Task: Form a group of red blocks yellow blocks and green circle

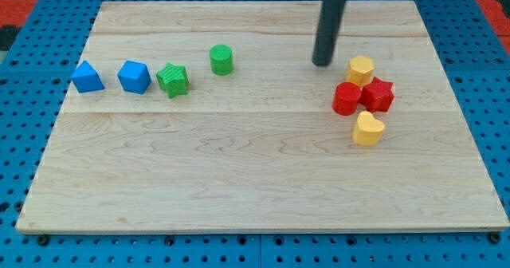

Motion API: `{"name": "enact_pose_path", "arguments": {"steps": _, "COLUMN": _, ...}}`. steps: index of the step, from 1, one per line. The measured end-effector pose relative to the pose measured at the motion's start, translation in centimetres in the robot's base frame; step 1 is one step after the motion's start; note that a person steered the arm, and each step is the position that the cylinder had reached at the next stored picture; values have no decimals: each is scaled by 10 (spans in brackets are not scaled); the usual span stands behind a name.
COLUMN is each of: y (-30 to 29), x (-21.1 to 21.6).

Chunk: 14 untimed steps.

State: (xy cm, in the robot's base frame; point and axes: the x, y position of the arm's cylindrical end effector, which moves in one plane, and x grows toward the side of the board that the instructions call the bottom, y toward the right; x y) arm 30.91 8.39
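My tip [322, 61] rests on the board at the upper right, just left of the yellow hexagon [360, 69]. Below that hexagon sit a red circle [347, 98] and a red star [378, 95], side by side and touching. A yellow heart [367, 129] lies just below them. These blocks form a tight cluster. The green circle [221, 60] stands apart, well to the left of my tip, in the upper middle of the board.
A green star [173, 80] lies left of the green circle. A blue cube [134, 76] and a blue triangle [86, 76] continue the row to the left. The wooden board [255, 180] rests on a blue pegboard.
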Motion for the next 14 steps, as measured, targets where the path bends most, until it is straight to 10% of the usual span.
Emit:
{"name": "enact_pose_path", "arguments": {"steps": 2, "y": -194, "x": -74}}
{"name": "enact_pose_path", "arguments": {"steps": 3, "y": -205, "x": -2}}
{"name": "enact_pose_path", "arguments": {"steps": 5, "y": -37, "x": 75}}
{"name": "enact_pose_path", "arguments": {"steps": 7, "y": -16, "x": 102}}
{"name": "enact_pose_path", "arguments": {"steps": 9, "y": 27, "x": 221}}
{"name": "enact_pose_path", "arguments": {"steps": 14, "y": 81, "x": 172}}
